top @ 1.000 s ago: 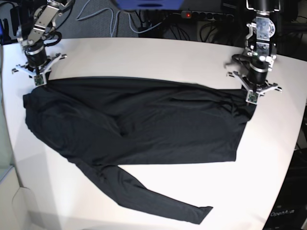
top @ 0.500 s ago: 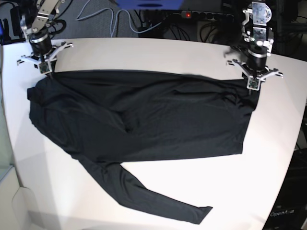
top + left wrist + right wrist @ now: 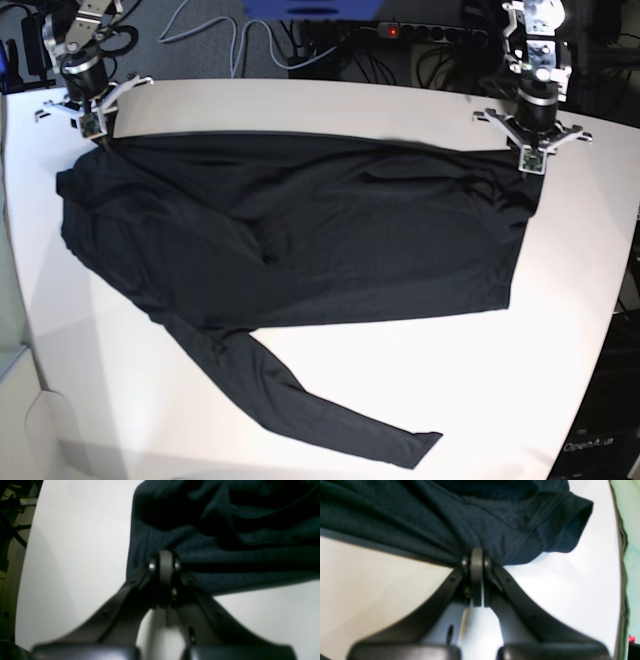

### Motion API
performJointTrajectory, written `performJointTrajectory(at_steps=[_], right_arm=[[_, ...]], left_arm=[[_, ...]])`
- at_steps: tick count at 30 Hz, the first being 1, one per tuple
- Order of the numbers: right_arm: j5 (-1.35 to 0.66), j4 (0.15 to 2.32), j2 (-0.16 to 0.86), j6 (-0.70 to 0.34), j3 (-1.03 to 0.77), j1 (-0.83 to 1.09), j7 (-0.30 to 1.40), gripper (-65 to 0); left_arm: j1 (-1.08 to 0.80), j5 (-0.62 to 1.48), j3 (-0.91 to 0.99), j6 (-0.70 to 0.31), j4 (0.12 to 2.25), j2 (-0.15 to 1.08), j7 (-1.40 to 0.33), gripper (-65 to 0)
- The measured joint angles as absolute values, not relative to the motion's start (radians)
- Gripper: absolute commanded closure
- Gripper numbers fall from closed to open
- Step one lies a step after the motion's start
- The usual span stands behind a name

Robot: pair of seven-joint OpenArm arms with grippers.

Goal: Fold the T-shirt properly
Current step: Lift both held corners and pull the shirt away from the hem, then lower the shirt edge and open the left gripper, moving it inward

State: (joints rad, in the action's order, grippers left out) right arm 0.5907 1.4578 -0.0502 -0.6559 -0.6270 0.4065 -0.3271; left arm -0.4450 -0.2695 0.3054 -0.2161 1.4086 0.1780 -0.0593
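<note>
Item: charcoal-black long-sleeved T-shirt of thin, soft, wrinkled fabric, spread lengthwise on the white tabletop.

Position: body across the middle of the table; far edge drawn into a nearly straight line between the two arms; one long sleeve trails toward the near edge.

Left gripper: clenched on the T-shirt's far corner at the base view's right; the wrist view shows cloth pinched at the closed tips.

Right gripper: likewise clamped on the far corner at the view's left, beside a ribbed opening in the cloth, a cuff or the collar by the look of it, though blur leaves that unsure.

Change: over the last second both grippers have carried their corners away from the camera toward the table's far side, and the far part of the garment has slid after them, its top edge tightening.

Bearing on task: a flattening drag, by appearance; no fold is made yet, and the loose sleeve still wants tucking in.
</note>
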Motion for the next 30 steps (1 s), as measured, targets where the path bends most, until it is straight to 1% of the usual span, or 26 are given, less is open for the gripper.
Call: performJointTrajectory(at_steps=[12, 14, 15, 17, 18, 21, 24, 26, 27, 30], right_arm=[[0.590, 1.459, -0.050, -0.654, -0.628, 0.424, -0.341, -0.3], [0.590, 1.465, -0.050, -0.655, -0.629, 0.422, -0.332, -0.3], [0.576, 1.475, -0.051, -0.659, -0.628, 0.423, -0.312, -0.3], [0.532, 1.500, -0.058, -0.665, -0.628, 0.427, -0.260, -0.3], [0.527, 1.517, -0.061, -0.671, -0.628, 0.431, -0.244, -0.3], [0.528, 1.569, -0.061, -0.689, -0.628, 0.442, -0.187, -0.3], [0.538, 1.597, -0.064, -0.691, -0.628, 0.446, -0.162, -0.3], [0.500, 1.615, -0.066, -0.699, -0.628, 0.450, -0.139, -0.3], [0.482, 1.623, -0.065, -0.699, -0.628, 0.453, -0.138, -0.3], [0.463, 1.656, -0.061, -0.699, -0.628, 0.450, -0.145, -0.3]], left_arm=[[-0.474, -0.269, 0.311, -0.209, 1.414, 0.180, -0.035, -2.3], [-0.474, -0.269, 0.337, -0.229, 1.418, 0.176, -0.036, -2.3], [-0.478, -0.261, 0.352, -0.245, 1.430, 0.171, -0.053, -2.3], [-0.483, -0.255, 0.374, -0.255, 1.478, 0.150, -0.151, -2.3], [-0.482, -0.257, 0.390, -0.274, 1.497, 0.143, -0.187, -2.3], [-0.483, -0.257, 0.454, -0.388, 1.539, 0.123, -0.248, -2.3], [-0.477, -0.266, 0.524, -0.452, 1.580, 0.062, -0.286, -2.3], [-0.454, -0.271, 0.568, -0.503, 1.584, 0.052, -0.317, -2.3], [-0.443, -0.270, 0.584, -0.525, 1.584, 0.047, -0.331, -2.3], [-0.423, -0.270, 0.616, -0.548, 1.583, 0.033, -0.337, -2.3]])
